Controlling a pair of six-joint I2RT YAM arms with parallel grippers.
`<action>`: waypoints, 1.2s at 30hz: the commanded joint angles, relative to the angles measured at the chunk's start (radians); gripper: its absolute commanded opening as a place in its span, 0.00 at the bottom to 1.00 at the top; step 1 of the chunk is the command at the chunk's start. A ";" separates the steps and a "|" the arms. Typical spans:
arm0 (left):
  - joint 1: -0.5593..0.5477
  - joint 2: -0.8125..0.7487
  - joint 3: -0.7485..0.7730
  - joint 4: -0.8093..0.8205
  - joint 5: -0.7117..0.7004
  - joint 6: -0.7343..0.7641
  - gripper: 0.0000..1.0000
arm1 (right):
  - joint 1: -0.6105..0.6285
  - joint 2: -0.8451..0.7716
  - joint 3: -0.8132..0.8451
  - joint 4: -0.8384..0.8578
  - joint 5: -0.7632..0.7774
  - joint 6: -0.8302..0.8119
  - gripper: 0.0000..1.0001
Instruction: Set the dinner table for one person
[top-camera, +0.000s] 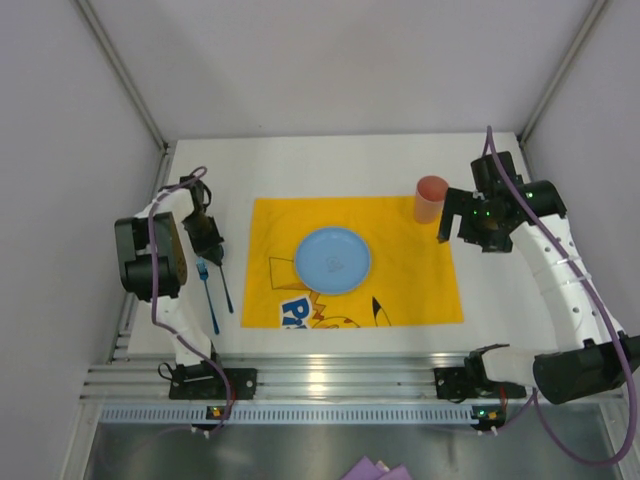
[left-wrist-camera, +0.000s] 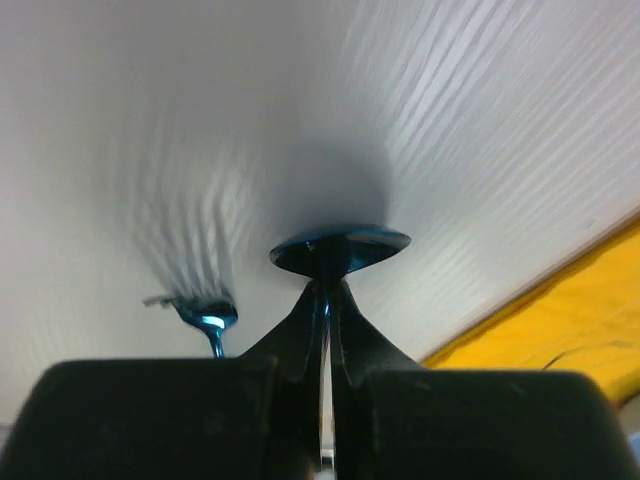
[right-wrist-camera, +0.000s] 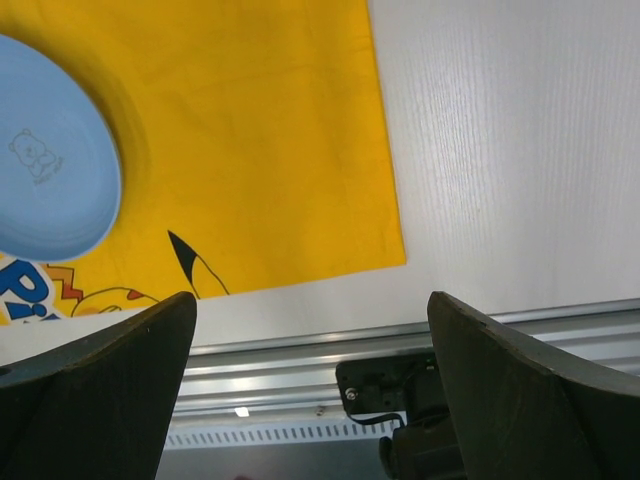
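On the white dinner table (top-camera: 330, 160) lies a yellow cartoon-print cloth (top-camera: 400, 280) with a light blue plate (top-camera: 332, 260) at its middle. A salmon cup (top-camera: 431, 198) stands at the cloth's far right corner. Left of the cloth lie a blue fork (top-camera: 208, 295) and a blue spoon (top-camera: 226, 292). My left gripper (top-camera: 212, 250) is shut on the spoon (left-wrist-camera: 340, 248) just behind its bowl, and the fork (left-wrist-camera: 205, 318) lies to its left. My right gripper (top-camera: 447, 225) hangs open beside the cup, nothing between its fingers (right-wrist-camera: 120, 370).
A metal rail (top-camera: 320, 380) with the arm bases runs along the near table edge. Grey walls close in the left, right and back. The cloth edge (left-wrist-camera: 560, 310) lies just right of the left gripper.
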 joint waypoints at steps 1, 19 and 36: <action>0.003 -0.035 0.102 0.243 -0.088 0.032 0.00 | 0.002 -0.013 0.040 -0.013 0.012 -0.010 1.00; -0.614 -0.154 0.378 0.164 -0.007 -0.460 0.00 | -0.002 -0.053 0.227 -0.099 -0.063 0.056 1.00; -0.927 0.374 0.791 0.344 0.046 -0.712 0.00 | -0.005 -0.175 0.178 -0.192 -0.026 0.018 1.00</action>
